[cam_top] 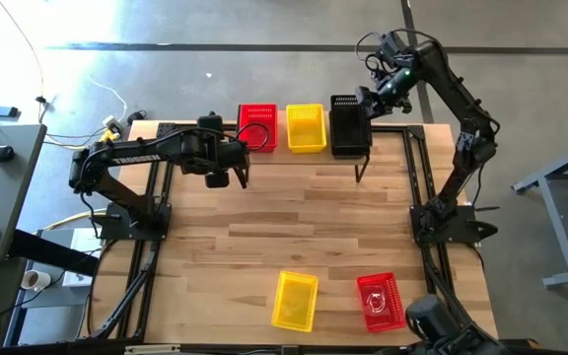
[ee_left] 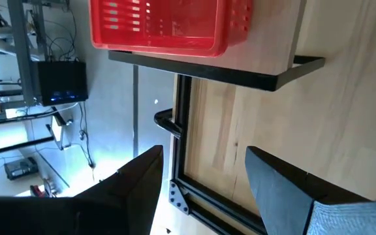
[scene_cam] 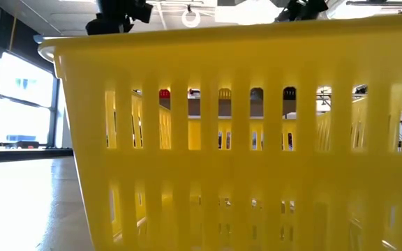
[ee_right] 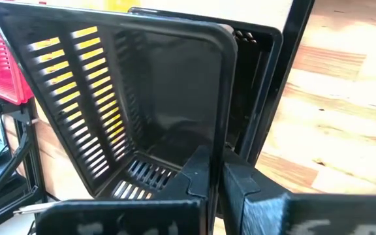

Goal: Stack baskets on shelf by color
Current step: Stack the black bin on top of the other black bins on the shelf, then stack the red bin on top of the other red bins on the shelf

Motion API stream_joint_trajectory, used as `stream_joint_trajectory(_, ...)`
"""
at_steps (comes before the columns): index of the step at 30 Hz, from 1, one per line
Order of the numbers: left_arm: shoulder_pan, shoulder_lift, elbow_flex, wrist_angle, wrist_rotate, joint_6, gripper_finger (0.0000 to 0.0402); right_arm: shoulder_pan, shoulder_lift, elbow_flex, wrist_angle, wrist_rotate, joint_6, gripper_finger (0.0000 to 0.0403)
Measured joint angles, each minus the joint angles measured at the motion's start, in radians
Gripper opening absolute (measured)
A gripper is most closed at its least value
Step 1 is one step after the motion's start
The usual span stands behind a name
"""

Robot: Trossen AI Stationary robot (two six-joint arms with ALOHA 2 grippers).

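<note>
High view: shelf (cam_top: 383,146) carrying red basket (cam_top: 257,126), yellow basket (cam_top: 306,128), black basket (cam_top: 349,125), right gripper (cam_top: 375,99) clamped on black basket's rim, left gripper (cam_top: 227,176) partly open, empty, beside shelf's red end, low view: loose yellow basket (scene_cam: 243,132) on counter, right wrist view: fingers (ee_right: 198,171) pinching black basket wall.

Daylight fills the scene unevenly. From above, the counter (cam_top: 264,217) is bright and sharp, with only faint, soft shadows under the arms, and the grey floor around it is nearly washed out only at the upper left. At counter height a yellow basket (scene_cam: 243,139) fills the view — backlit, glowing, slightly soft — while windows at the left edge glare white. In the left wrist view the near fingers (ee_left: 136,189) are blurred and a blown-out bluish patch glares beside them; the right wrist view stays dimmer — the black basket (ee_right: 149,104) swallows light.
</note>
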Motion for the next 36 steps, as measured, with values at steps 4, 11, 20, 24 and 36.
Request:
stream_joint_trajectory(4,0.000,0.000,0.000,0.000,0.000,0.000,0.0209,0.001,0.000,0.000,0.000,0.001,-0.001,0.0000)
stream_joint_trajectory(11,0.000,0.000,0.000,0.003,0.000,0.000,0.0209,0.001,0.000,0.000,0.000,0.042,0.006,0.0000)
stream_joint_trajectory(20,0.000,0.000,0.000,0.007,-0.002,0.000,0.0209,0.002,0.000,0.000,0.000,0.023,-0.020,0.0024)
stream_joint_trajectory(24,0.000,0.000,0.000,0.007,-0.006,0.000,0.0209,0.016,0.000,0.000,0.000,0.023,-0.020,0.0053)
stream_joint_trajectory(36,0.000,0.000,0.000,0.007,-0.007,0.000,0.0209,0.020,0.000,0.000,0.000,0.031,0.015,0.0087)
